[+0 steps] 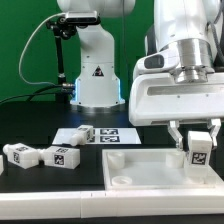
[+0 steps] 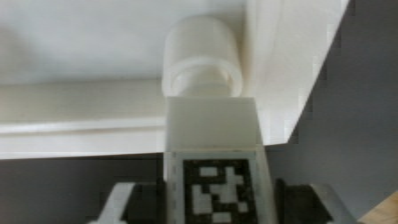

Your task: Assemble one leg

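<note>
My gripper is shut on a leg, a small white block with a black-and-white tag, held upright just above the right near corner of the large flat white square piece. In the wrist view the leg runs between my fingers, its rounded end at the piece's round corner socket. I cannot tell whether the leg touches the piece.
Two more tagged legs lie on the black table at the exterior view's left. Another leg rests on the marker board behind the square piece. The robot base stands at the back.
</note>
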`<state>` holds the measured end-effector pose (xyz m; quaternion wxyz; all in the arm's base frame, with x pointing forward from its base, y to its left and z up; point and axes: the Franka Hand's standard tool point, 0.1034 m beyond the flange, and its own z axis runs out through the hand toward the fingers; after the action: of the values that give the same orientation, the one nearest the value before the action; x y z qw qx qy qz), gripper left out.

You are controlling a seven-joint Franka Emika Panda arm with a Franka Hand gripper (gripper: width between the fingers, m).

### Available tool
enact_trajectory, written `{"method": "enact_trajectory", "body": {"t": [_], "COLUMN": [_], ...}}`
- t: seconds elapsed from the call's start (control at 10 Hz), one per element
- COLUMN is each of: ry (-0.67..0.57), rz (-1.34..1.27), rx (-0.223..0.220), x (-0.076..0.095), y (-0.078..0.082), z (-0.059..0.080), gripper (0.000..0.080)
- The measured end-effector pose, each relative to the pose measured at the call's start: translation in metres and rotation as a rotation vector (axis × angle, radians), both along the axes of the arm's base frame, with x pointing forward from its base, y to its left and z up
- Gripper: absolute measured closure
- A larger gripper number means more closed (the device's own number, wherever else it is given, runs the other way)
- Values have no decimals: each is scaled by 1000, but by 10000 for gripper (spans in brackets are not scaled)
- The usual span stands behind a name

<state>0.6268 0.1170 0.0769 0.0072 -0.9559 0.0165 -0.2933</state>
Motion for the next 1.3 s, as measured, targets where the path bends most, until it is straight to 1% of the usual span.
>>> {"method": "enact_trajectory", "body": {"t": [0.2, 0.5, 0.9, 1.0, 1.1, 1.2, 1.3], "ry": [-45, -71, -42, -22, -22, -22, -21], "rz": [2, 4, 4, 5, 5, 5, 5], "rx": [-16, -24, -15, -13, -13, -13, -13], "x": [-1, -4, -2, -4, -4, -4, -4], "y": [-1, -1, -1, -1, -1, -1, -1], "z": [-1, -2, -2, -5, -5, -6, -6], "gripper": [515, 515, 515, 515, 356, 220, 220]}}
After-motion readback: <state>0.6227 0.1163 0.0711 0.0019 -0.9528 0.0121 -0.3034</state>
